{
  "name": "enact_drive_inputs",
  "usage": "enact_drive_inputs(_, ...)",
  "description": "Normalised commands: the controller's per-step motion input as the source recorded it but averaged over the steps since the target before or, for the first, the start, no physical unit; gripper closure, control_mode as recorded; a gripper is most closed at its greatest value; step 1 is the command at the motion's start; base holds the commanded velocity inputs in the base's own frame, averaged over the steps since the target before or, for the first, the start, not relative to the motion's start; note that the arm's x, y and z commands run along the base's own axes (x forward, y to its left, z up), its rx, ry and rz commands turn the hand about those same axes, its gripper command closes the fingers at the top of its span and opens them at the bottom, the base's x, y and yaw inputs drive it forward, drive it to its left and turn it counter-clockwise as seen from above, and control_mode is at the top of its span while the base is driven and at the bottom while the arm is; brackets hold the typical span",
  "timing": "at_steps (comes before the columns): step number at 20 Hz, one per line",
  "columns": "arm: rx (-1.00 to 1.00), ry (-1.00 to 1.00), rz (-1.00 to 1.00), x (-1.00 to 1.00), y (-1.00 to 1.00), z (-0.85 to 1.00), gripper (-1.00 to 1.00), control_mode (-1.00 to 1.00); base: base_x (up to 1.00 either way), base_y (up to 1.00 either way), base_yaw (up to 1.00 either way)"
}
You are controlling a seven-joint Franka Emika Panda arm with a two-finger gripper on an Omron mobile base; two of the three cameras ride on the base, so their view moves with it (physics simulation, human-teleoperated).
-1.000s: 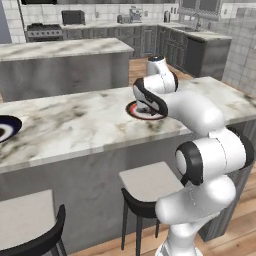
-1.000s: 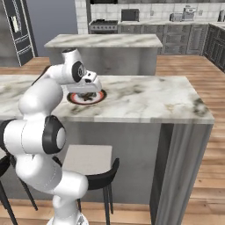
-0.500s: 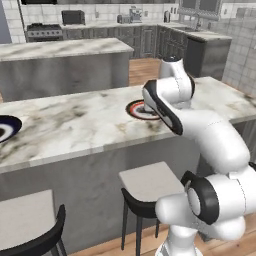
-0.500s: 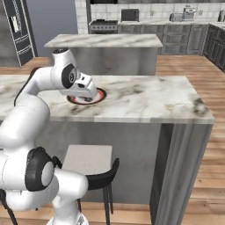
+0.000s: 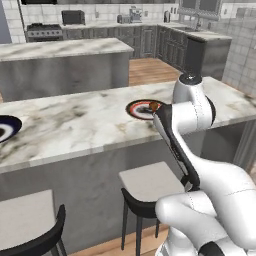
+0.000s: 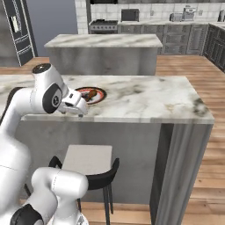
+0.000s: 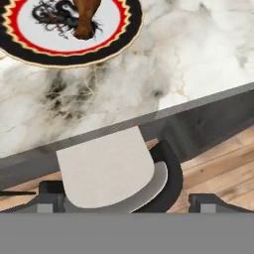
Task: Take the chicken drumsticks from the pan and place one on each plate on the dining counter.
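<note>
A: How do the jaws stand on the two-finger gripper (image 7: 127,201)?

B: Spread wide and holding nothing. In the hand view its two small dark fingertips (image 7: 49,191) sit far apart, and between them shows a pale grey-seated stool with a black curved back (image 7: 111,171), down below the counter's edge.

A: And the chicken?

B: One small orange-brown chicken drumstick (image 7: 84,17) lies on the round plate with a dark rim, a red-and-yellow zigzag band and a pale centre (image 7: 116,37). That plate rests on the long dining counter with the white-grey veined marble top (image 7: 173,59), well ahead of the open jaws and off toward the left fingertip's side. In the right base view the gripper (image 6: 75,110) hangs just at the counter's near edge, with the plate (image 6: 100,97) and drumstick (image 6: 91,94) a little beyond it.

A: Any writing or brand to read?

B: None that I can make out. The plate's centre carries a dark swirling figure, a drawing and not letters.

A: The other plate?

B: A second round dark-rimmed plate with a pale centre (image 5: 7,128) sits on the same counter far to the left of the gripper, at the edge of the left base view. Whether anything lies on it, I cannot tell.

A: The pan?

B: I cannot place it. Behind the counter stands the shorter marble-topped island (image 6: 103,41).
</note>
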Motion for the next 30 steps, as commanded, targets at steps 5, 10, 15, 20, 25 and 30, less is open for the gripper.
enact_drive_inputs(5, 0.0, 0.01, 0.0, -0.9, -0.08, 0.01, -1.0, -1.0, 0.0, 0.0, 0.0)
enact_drive_inputs(10, 0.0, 0.04, 0.0, -0.64, -0.01, -0.23, -1.0, -1.0, 0.0, 0.0, 0.0)
enact_drive_inputs(15, 0.0, 0.01, -0.01, -0.26, -0.03, -0.18, -1.0, -1.0, 0.0, 0.0, 0.0)
enact_drive_inputs(20, 0.0, 0.0, 0.0, 0.0, 0.0, 0.0, -1.0, -1.0, 0.0, 0.0, 0.0)
enact_drive_inputs(25, 0.0, 0.0, 0.0, 0.0, 0.0, 0.0, -1.0, -1.0, 0.0, 0.0, 0.0)
enact_drive_inputs(30, 0.0, 0.01, -0.03, -0.09, -0.12, -0.03, -1.0, -1.0, 0.0, 0.0, 0.0)
